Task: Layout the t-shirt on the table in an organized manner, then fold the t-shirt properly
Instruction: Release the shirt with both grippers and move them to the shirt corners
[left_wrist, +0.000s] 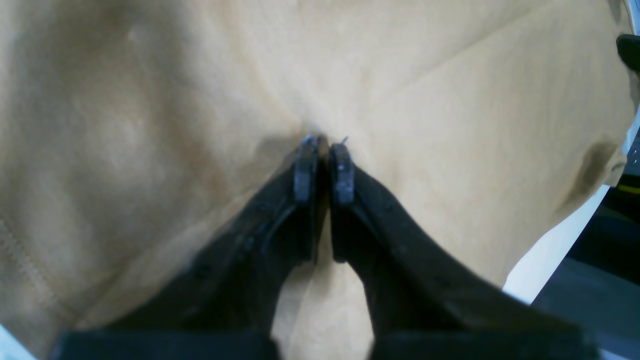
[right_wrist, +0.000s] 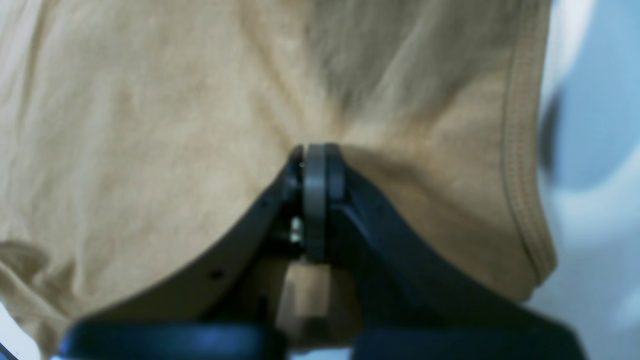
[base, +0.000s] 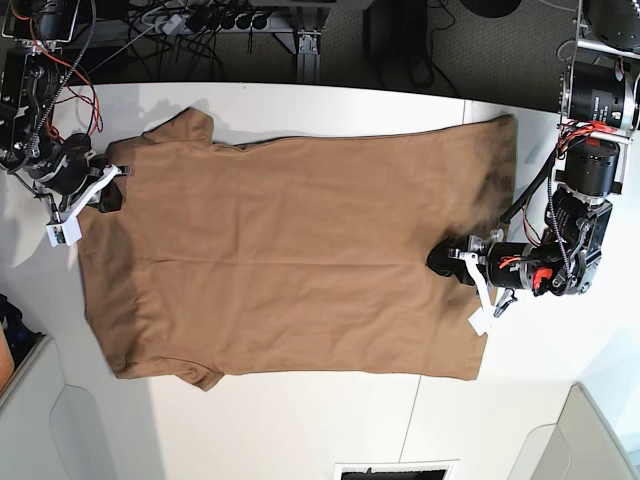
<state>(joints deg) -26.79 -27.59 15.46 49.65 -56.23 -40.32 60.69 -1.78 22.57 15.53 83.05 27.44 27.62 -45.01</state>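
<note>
Spread flat across the middle of the table (base: 300, 420), the t-shirt (base: 290, 250), pinched at its collar end by the clenched right gripper (base: 112, 186) and at its hem end by the clenched left gripper (base: 445, 258), likely for tugging smooth.
</note>
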